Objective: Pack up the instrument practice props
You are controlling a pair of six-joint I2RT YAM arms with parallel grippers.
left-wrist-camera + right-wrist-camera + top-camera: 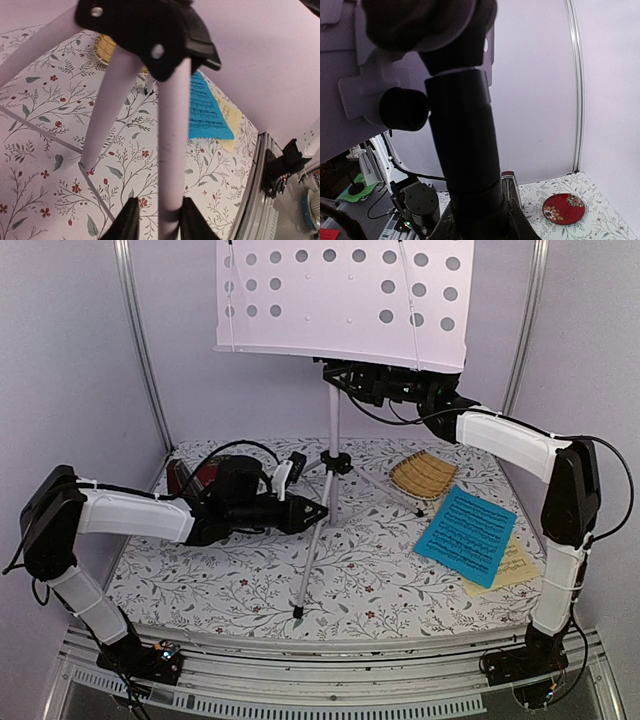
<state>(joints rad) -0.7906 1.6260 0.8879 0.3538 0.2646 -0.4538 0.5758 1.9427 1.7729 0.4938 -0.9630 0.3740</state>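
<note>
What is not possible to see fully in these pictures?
- Dark red object: top view, mostly behind the left arm; its kind is unclear.
- Pale-yellow music sheet: top view, largely under the blue music sheet.
- Music stand desk: top view, upper part cut by the frame edge.
- Printed notes: too small to read anywhere.

Desk (pixel 340 300) cropped at top, metronome (pixel 185 476) — seemingly — behind left arm (pixel 130 512), yellow sheet (pixel 516 566) partly under blue sheet (pixel 467 535)

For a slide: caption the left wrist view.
Left gripper straddles a music stand leg; blue sheet and yellow sheet lie beyond.
</note>
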